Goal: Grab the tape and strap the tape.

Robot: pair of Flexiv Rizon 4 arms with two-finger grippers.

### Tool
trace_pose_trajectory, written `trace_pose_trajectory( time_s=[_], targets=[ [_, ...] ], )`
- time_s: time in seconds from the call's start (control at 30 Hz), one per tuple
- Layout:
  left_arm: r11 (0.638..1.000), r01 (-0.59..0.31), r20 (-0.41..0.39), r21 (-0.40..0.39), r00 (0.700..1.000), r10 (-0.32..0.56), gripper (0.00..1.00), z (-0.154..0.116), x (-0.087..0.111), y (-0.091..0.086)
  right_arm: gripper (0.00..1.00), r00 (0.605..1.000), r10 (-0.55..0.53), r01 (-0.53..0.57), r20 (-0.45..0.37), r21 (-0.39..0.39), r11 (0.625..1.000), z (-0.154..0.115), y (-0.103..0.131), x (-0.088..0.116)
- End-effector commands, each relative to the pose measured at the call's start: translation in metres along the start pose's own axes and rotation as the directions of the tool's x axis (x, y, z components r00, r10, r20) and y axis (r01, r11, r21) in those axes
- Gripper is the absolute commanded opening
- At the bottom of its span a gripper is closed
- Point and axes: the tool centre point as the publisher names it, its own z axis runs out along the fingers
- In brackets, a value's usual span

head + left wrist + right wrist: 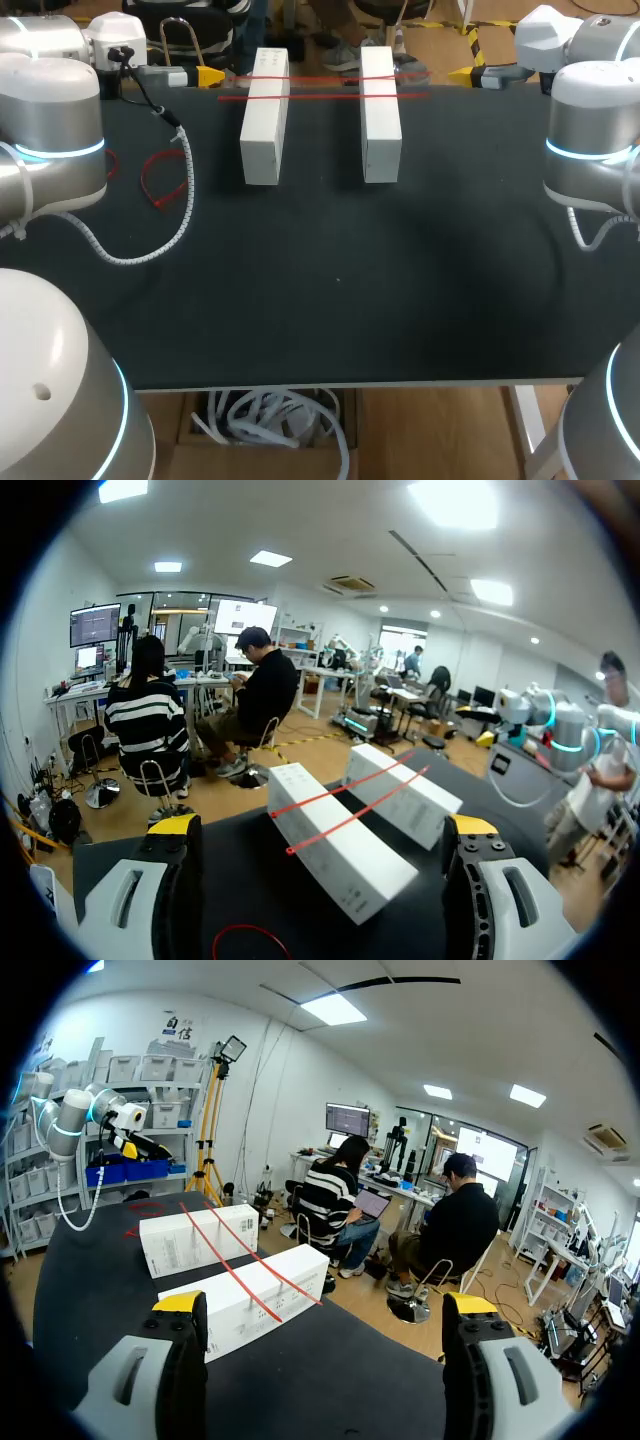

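Head view
- Tabletop (320, 300): the black surface is filling most of the frame.
- White boxes: the left white box (265, 115) and the right white box (380, 115) are lying parallel in the upper middle, apart from each other, with their long sides running away from the camera.
- Red tape strands (325, 97): two thin strands are crossing over both boxes near their far ends, side by side.
- Red tape loop (144, 178): it is lying flat on the tabletop at middle left, beside a white coiled cable (185, 215).
- Left gripper (205, 76): it is hanging at upper left, well apart from the boxes; its opening is not showing from here.
- Right gripper (465, 75): it is hanging at upper right, also well apart from the boxes.

Left wrist view
- Left gripper (322, 825): its fingers are standing wide apart and gripping nothing.
- Boxes: both are lying ahead of the gripper, the left white box nearer.
- Red tape strands (345, 820): they are running across the tops of both boxes.
- Red tape loop (240, 935): an arc of it is showing just under the gripper.

Right wrist view
- Right gripper (322, 1305): its fingers are spread wide with nothing between them.
- Boxes: they are lying ahead of the gripper, the right white box nearer.
- Red tape strands (232, 1265): they are lying across both boxes.
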Motion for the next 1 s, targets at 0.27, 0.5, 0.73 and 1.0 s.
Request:
trace_pose_trajectory(
  time_s=[0.27, 0.5, 0.73, 1.0],
  targets=[
    [1.000, -0.001, 0.002, 0.006, 1.000, 0.001, 1.00, 0.001, 0.000, 0.001, 1.00, 1.000, 0.000, 0.000, -0.002, 0.000, 1.000, -0.001, 0.000, 0.000],
    [1.000, -0.017, -0.016, 0.008, 1.000, 0.017, 1.00, 0.001, -0.001, 0.002, 1.00, 1.000, 0.000, 0.000, -0.002, 0.000, 1.000, -0.001, 0.000, 0.000],
    [0.986, -0.163, -0.155, 0.036, 0.974, 0.167, 1.00, 0.002, -0.021, 0.008, 1.00, 1.000, 0.000, 0.000, -0.002, 0.000, 1.000, -0.001, 0.000, 0.000],
    [0.955, -0.257, -0.345, 0.150, 0.891, 0.294, 1.00, 0.002, -0.039, 0.019, 1.00, 1.000, 0.000, 0.000, -0.002, 0.000, 1.000, -0.001, 0.000, 0.000]
  ],
)
